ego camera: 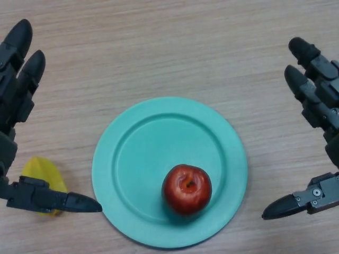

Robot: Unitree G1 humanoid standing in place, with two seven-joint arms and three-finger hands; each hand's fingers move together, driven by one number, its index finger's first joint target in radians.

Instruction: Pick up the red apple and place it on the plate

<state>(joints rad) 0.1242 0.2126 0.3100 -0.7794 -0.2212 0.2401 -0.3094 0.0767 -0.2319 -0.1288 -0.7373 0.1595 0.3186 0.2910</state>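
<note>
One red apple (186,189) sits on the plate (137,159), stem hollow up; my left hand (16,79) and right hand (318,95) rest released.

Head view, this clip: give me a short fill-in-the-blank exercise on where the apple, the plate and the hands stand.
1. The red apple rests on the teal ____.
2. On the plate, the apple sits toward the edge ____ to the robot.
3. A yellow object lies on the table partly hidden by the robot's ____ hand.
4. The left hand and right hand flank the plate, both with fingers ____.

Missing words: plate; nearest; left; open
</note>
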